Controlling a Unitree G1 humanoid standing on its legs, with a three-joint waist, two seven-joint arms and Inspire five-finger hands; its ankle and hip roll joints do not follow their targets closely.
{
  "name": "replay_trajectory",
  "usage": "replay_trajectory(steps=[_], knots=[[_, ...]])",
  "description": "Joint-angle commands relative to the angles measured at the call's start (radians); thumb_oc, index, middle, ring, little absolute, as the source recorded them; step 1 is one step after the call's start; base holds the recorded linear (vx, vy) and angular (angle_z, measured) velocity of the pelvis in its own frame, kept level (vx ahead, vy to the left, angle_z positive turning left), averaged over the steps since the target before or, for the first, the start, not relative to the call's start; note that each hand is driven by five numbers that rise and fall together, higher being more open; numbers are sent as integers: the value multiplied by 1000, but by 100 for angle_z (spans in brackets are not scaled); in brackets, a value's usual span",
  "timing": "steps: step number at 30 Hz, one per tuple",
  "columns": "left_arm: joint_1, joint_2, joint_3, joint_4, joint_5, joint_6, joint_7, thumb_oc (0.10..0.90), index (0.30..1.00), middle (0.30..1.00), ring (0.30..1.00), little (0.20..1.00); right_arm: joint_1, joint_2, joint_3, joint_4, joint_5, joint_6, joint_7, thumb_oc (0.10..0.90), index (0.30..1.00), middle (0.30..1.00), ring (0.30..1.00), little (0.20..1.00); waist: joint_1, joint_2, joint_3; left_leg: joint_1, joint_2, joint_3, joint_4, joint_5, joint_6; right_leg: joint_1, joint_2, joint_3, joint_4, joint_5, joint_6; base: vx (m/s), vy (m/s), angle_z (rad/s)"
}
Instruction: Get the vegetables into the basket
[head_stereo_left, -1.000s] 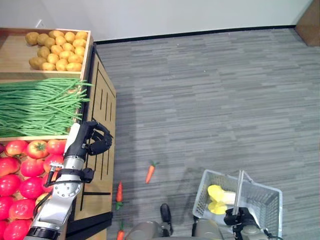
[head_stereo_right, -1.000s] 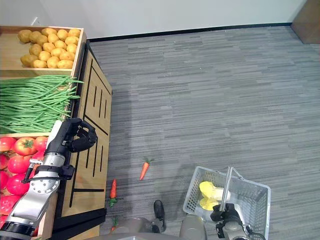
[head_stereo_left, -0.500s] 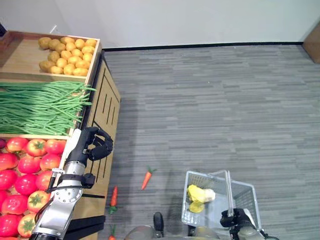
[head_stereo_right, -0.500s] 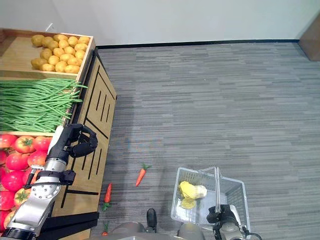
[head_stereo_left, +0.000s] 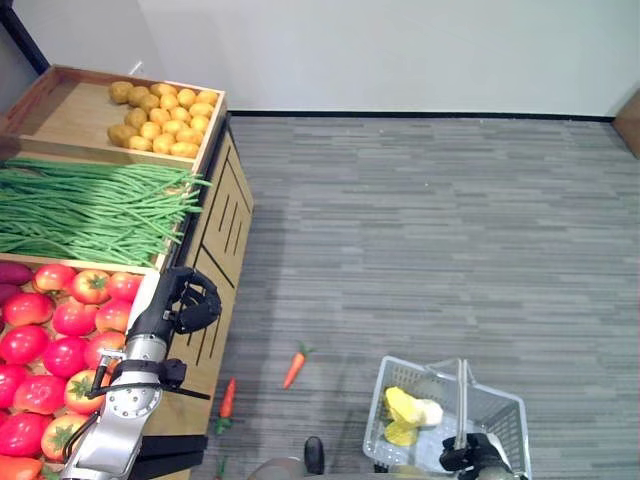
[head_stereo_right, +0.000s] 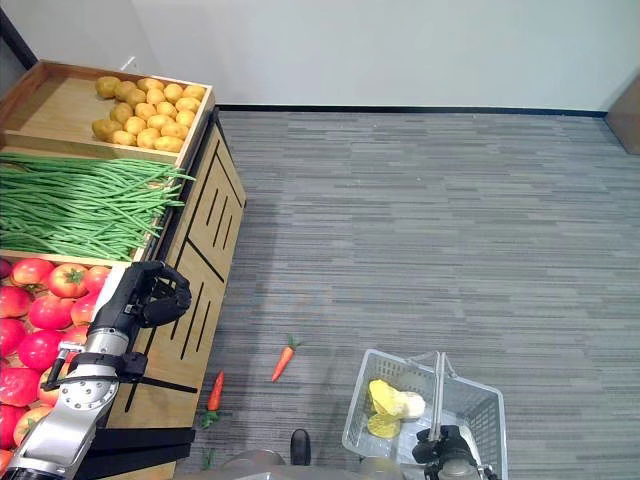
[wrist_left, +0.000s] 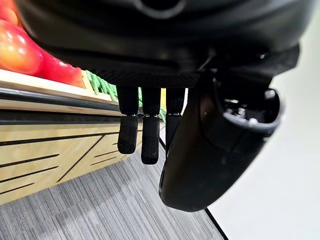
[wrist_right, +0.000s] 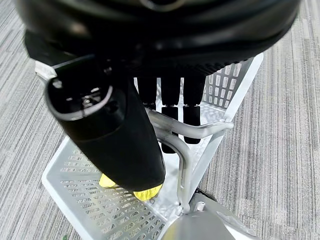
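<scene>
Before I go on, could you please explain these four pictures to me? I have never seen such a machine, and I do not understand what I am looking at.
This is a two-legged humanoid robot with two arms. Two pictures come from its head, looking down; two come from cameras on its wrists. Its left hand, fingers curled and holding nothing, hovers at the edge of a wooden produce stand holding potatoes, green beans and tomatoes. Its right hand grips the handle of a plastic basket, which holds some yellow vegetables. Carrots lie on the grey carpet.
</scene>
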Motion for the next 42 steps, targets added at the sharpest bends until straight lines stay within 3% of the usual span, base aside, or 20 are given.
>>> replay_trajectory(steps=[1,12,18,22,23,25,27,29,34,42], knots=[[-27,34,167,-86,74,-47,60,900,1000,1000,1000,1000,4,-25,36,22,-17,-16,-11,400,300,300,300,300,21,-19,-24,-5,-16,-24,53,-110,-3,-36,-51,-7,105,-58,48,16,-27,11],[46,23,273,-118,128,-35,96,900,1000,1000,1000,1000,10,-13,50,31,-23,-13,4,400,300,300,300,300,55,-23,-32,5,-15,-59,44,-100,-11,-2,-55,-51,100,-79,41,8,-32,12],[74,19,298,-158,136,-34,81,900,1000,1000,1000,1000,-9,-22,68,30,-55,-4,14,400,300,300,300,300,85,-35,-40,-9,-30,-91,45,-98,-2,-1,-74,-80,104,-60,52,-15,51,19],[66,24,294,-160,133,-31,77,900,1000,1000,1000,1000,-21,-28,70,22,-59,-6,14,400,300,300,300,300,94,-36,-32,-13,-43,-117,72,-112,17,-37,-99,-79,242,-77,51,-12,111,37],[14,45,247,-134,126,-27,71,900,1000,1000,1000,1000,-46,-50,82,-7,-39,-16,15,400,300,300,300,300,56,-19,21,4,-55,-199,71,-93,35,-196,-40,95,521,-54,14,-37,43,41],[-1,43,234,-130,119,-30,72,900,1000,1000,1000,1000,-51,-55,93,-17,-36,-21,16,400,300,300,300,300,42,-12,26,7,-44,-217,67,-83,22,-214,21,170,440,-119,-6,-4,-39,105],[-7,44,229,-125,114,-33,71,900,1000,1000,1000,1000,-54,-57,96,-20,-37,-22,16,400,300,300,300,300,39,-6,30,7,-34,-221,67,-82,14,-213,45,199,377,-116,-10,9,-84,103],[-16,44,209,-116,101,-36,75,900,1000,1000,1000,1000,-48,-57,105,-18,-34,-22,17,400,300,300,300,300,16,-17,41,-2,-26,-251,73,-74,-6,-222,103,307,267,-81,-2,22,-220,27],[-11,19,199,-113,94,-33,71,900,1000,1000,1000,1000,-34,-51,109,-10,-42,-21,28,400,300,300,300,300,7,-37,16,-11,-8,-283,69,-76,-24,-176,106,283,218,-101,-17,95,-234,68],[-15,18,167,-95,62,-26,64,900,1000,1000,1000,1000,-8,-57,107,-25,-30,-27,25,400,300,300,300,300,-9,-58,22,-17,36,-381,103,-71,-76,-119,118,149,242,-173,-72,61,-259,56]])
